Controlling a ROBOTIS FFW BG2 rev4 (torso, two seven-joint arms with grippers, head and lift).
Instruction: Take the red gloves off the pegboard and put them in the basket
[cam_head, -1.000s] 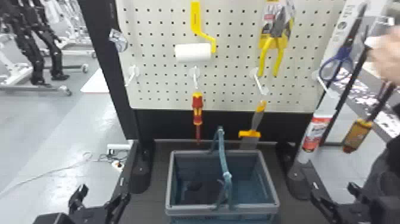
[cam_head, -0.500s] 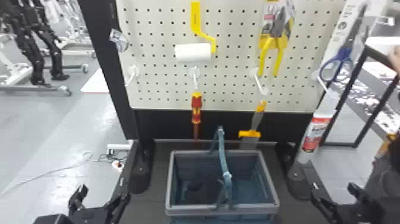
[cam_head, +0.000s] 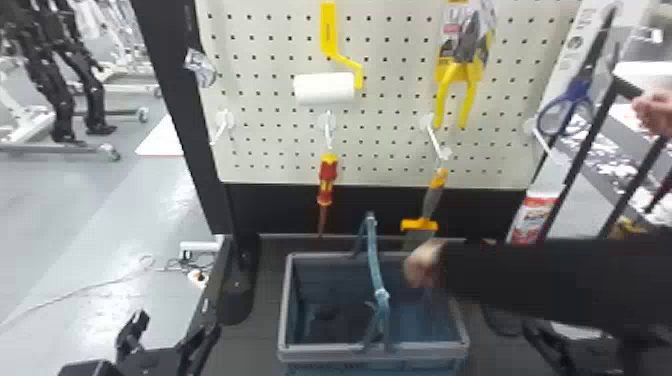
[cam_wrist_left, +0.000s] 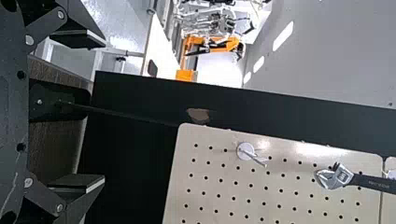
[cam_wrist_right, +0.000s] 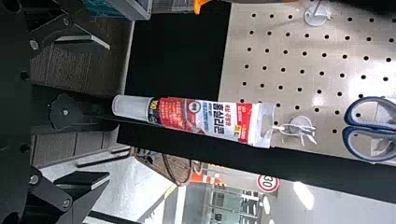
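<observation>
The pegboard (cam_head: 390, 150) stands behind the basket (cam_head: 286, 300), which has its teal handle upright and something dark inside. A person's hand (cam_head: 422, 262) in a black sleeve reaches over the basket's right part. My left gripper (cam_head: 175, 330) is low at the left, apart from the basket; the left gripper (cam_wrist_left: 100, 111) in its wrist view is open with nothing between its fingers. At the lower right, my right gripper (cam_head: 545, 345) is partly covered by the sleeve; in its wrist view the right gripper (cam_wrist_right: 107, 111) stands open, short of the hanging tube.
On the pegboard hang a paint roller (cam_head: 325, 88), a red screwdriver (cam_head: 327, 180), a scraper (cam_head: 431, 200), yellow pliers (cam_head: 457, 95), blue scissors (cam_head: 567, 107) and a tube (cam_head: 535, 217). The left wrist view has a wrench (cam_wrist_left: 341, 176). A second hand (cam_head: 655, 112) is at the right edge.
A person's sleeved arm has come in from the right, its hand now over the basket and its sleeve across the right gripper. The screwdriver has swung slightly. Both grippers have stayed in place.
</observation>
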